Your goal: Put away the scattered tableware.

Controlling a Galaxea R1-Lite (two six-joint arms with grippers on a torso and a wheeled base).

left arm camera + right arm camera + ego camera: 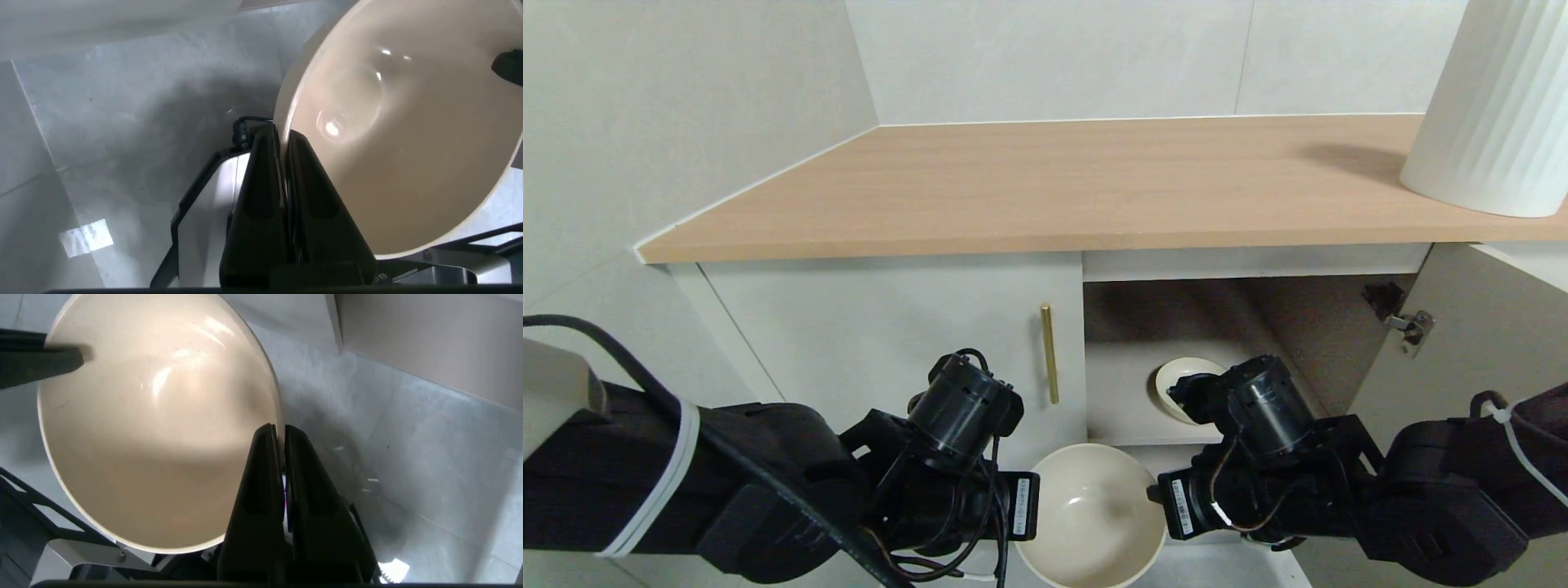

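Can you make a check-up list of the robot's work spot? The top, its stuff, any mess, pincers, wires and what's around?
Surface: wooden countertop above the cupboard.
Job's things: big cream bowl held before the open cupboard; small dish on the shelf inside.
Clutter: nothing seen.
Pincers: left pincer shut on the bowl's left rim; right pincer shut on its right rim.
Cables: black cable along the left arm; thin wires at the right wrist.
Surroundings: white ribbed pot on the countertop's right end; gold handle on the shut left door; right door open.

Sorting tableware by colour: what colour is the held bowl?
Cream, no pattern. The bowl shows best in the wrist views.
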